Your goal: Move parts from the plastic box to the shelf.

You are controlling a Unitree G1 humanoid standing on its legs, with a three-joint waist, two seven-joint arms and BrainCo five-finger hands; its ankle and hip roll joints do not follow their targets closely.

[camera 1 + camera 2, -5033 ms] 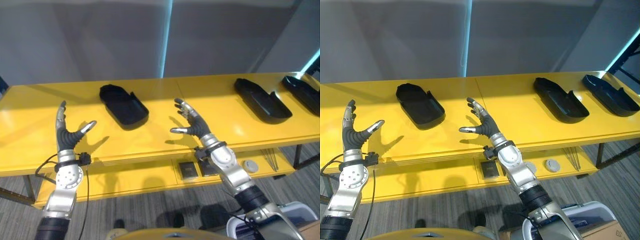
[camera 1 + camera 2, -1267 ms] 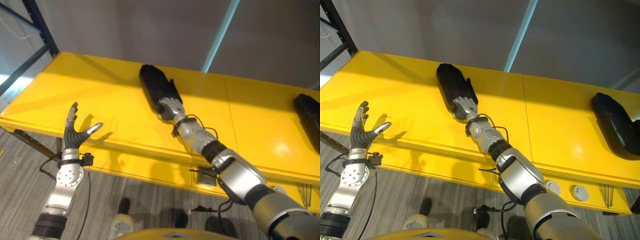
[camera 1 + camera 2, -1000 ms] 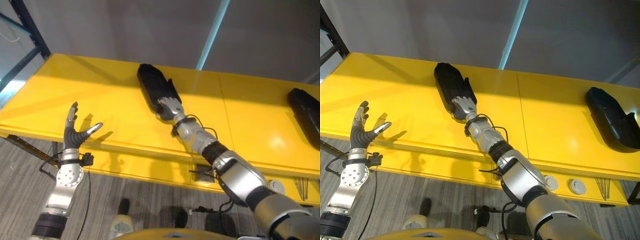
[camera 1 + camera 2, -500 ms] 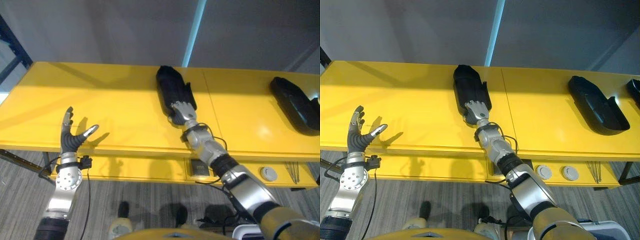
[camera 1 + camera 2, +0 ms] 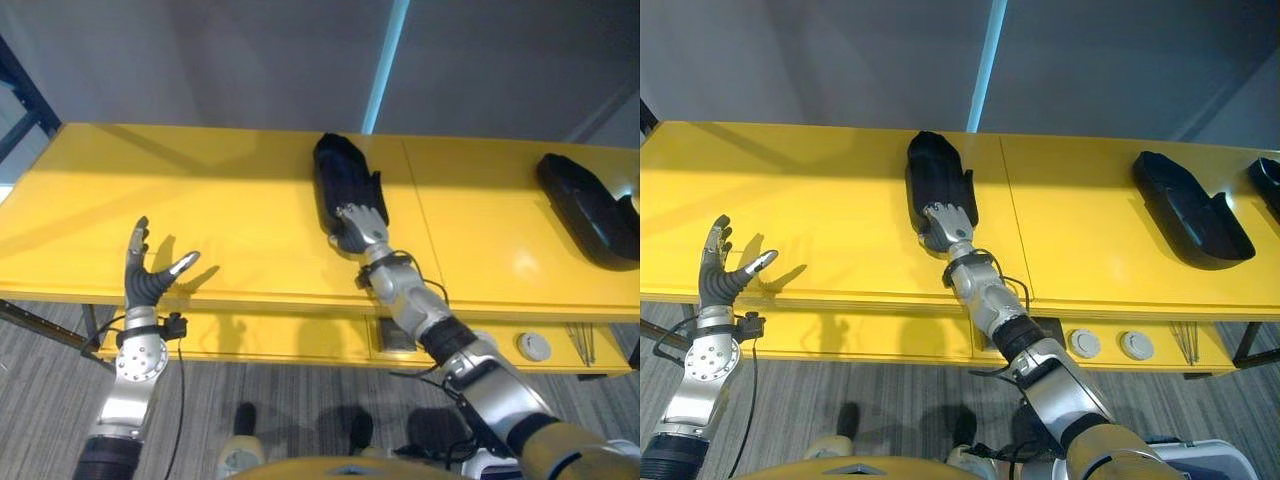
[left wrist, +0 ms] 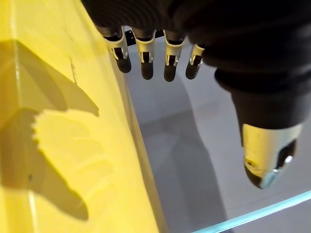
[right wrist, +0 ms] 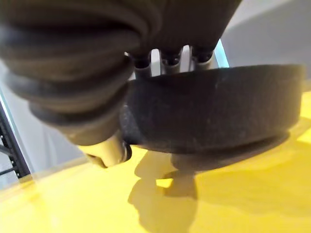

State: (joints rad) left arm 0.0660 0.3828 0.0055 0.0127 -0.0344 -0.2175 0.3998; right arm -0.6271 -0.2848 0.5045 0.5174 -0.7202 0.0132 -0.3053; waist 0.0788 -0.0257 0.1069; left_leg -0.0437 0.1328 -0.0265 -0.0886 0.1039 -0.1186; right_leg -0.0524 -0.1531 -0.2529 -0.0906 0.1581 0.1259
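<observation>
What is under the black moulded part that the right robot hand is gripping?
The black moulded part rests on the yellow shelf top. The right robot hand grips its near end, thumb underneath; its fingertips are hidden.

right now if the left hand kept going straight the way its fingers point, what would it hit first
Nothing close, as far as I can tell. The left hand hangs open at the front edge of the yellow shelf, fingers aimed up past it toward the grey wall. Depth is unclear.

Three black parts [image 5: 938, 180] [image 5: 1190, 222] [image 5: 1267, 177], one yellow shelf [image 5: 820, 210].
</observation>
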